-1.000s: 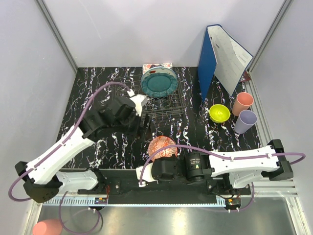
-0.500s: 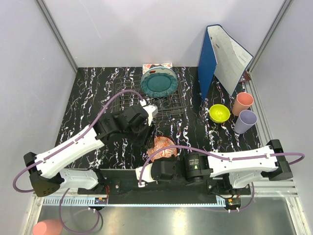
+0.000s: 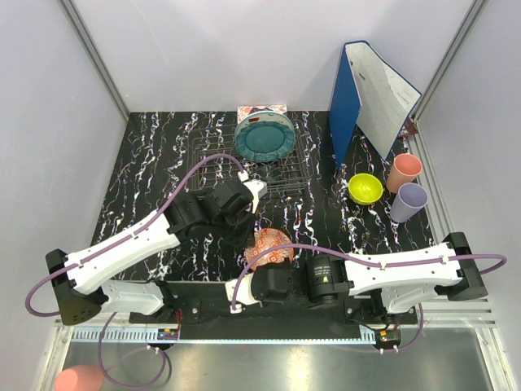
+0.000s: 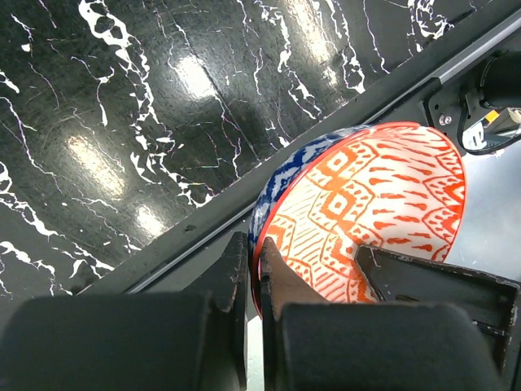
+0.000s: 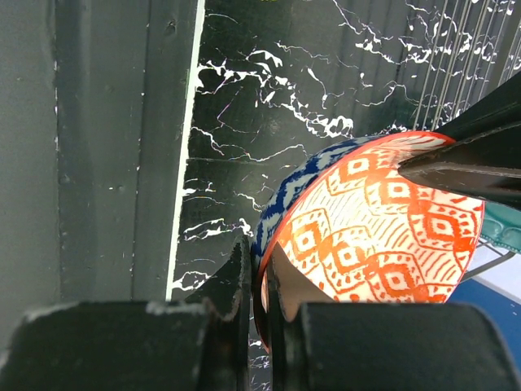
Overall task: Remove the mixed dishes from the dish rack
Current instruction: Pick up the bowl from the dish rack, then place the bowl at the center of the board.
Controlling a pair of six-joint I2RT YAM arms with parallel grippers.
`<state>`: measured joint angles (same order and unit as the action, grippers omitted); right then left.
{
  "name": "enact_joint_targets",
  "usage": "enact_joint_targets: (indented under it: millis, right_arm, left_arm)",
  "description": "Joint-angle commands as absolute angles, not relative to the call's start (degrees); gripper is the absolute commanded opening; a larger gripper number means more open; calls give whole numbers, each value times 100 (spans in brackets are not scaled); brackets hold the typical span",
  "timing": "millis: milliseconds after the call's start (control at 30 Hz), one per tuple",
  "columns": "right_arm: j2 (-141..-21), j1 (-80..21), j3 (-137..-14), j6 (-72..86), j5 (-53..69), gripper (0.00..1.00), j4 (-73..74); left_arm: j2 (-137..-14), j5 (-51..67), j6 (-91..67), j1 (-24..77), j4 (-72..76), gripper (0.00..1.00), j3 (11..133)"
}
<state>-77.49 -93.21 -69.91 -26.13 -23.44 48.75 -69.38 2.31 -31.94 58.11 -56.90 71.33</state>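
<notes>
The blue-white patterned bowl [image 3: 273, 244], orange inside, is tilted high above the table's near edge. Both grippers are shut on its rim. My left gripper [image 3: 251, 234] pinches the rim from the far left, one finger inside and one outside [image 4: 255, 248] the bowl [image 4: 383, 204]. My right gripper [image 3: 259, 265] clamps the near rim [image 5: 259, 262] of the bowl [image 5: 383, 232] the same way. The dish rack [image 3: 281, 175] stands at the back with the teal scalloped plate [image 3: 264, 138] upright in it. Yellow-green bowl [image 3: 365, 188], pink cup [image 3: 404, 171] and lilac cup [image 3: 409, 201] stand at the right.
A blue binder [image 3: 345, 102] stands open at the back right. A patterned book [image 3: 262, 108] leans behind the rack. The black rail of the arm bases [image 3: 203, 289] runs along the near edge under the bowl.
My left arm swung from the rack down to the bowl and its gripper went from open to shut on the rim. The right gripper kept its hold.
</notes>
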Motion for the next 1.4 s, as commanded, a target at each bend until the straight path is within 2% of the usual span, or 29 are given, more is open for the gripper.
enact_joint_targets:
  millis: [0, 100, 133, 200, 233, 267, 467, 600, 733, 933, 1033, 1167, 1367]
  right_arm:
    - [-7400, -9281, -7101, -2628, -3163, 2, 4527]
    - [-7392, -9281, -7145, -2663, -3322, 7, 4491]
    - [-7392, -9281, -7163, -2663, -3374, 31, 4474]
    - [-7409, -9281, -7233, -2663, -3480, 58, 4465]
    - [-7400, -9281, -7259, -2663, -3498, 92, 4465]
    - [-7409, -9281, -7347, -2646, -3515, 99, 4465]
    - [-7234, -9281, -7899, -2505, -3840, 100, 4141]
    - [-7040, -9281, -8392, -2514, -4383, 100, 3631]
    - [-6672, -9290, -8823, -2549, -5254, 100, 2098]
    - [-5556, -9194, -8272, -2515, -6362, 100, -629]
    - [-5073, -9149, -7956, -2259, -6635, 100, -712]
    - [-4843, -9149, -7752, -1575, -6636, 100, -46]
    - [-4641, -9158, -7436, -765, -6355, 100, 589]
  left_arm:
    - [-6855, 150, -3050, 5827, -5740, 0, 7145]
    - [-6847, 106, -3006, 5827, -5669, 0, 7233]
    - [-6838, 97, -2997, 5827, -5669, 0, 7251]
    - [-6847, 53, -2988, 5818, -5643, 0, 7304]
    - [-6838, 53, -2988, 5818, -5634, 0, 7330]
    - [-6838, 44, -2980, 5810, -5616, 0, 7356]
    - [-6785, 52, -3015, 5512, -5502, 0, 7365]
    - [-6593, 44, -3102, 4977, -5405, 0, 7295]
    - [-6302, 27, -3286, 4124, -5239, 0, 7190]
    - [-6091, -544, -3935, 2411, -5090, 0, 7339]
    - [-6204, -257, -4436, 1069, -4713, 0, 7208]
    - [-6669, -185, -4921, 101, -4272, 0, 7286]
    - [-7958, -580, -5563, -545, -3657, 0, 7927]
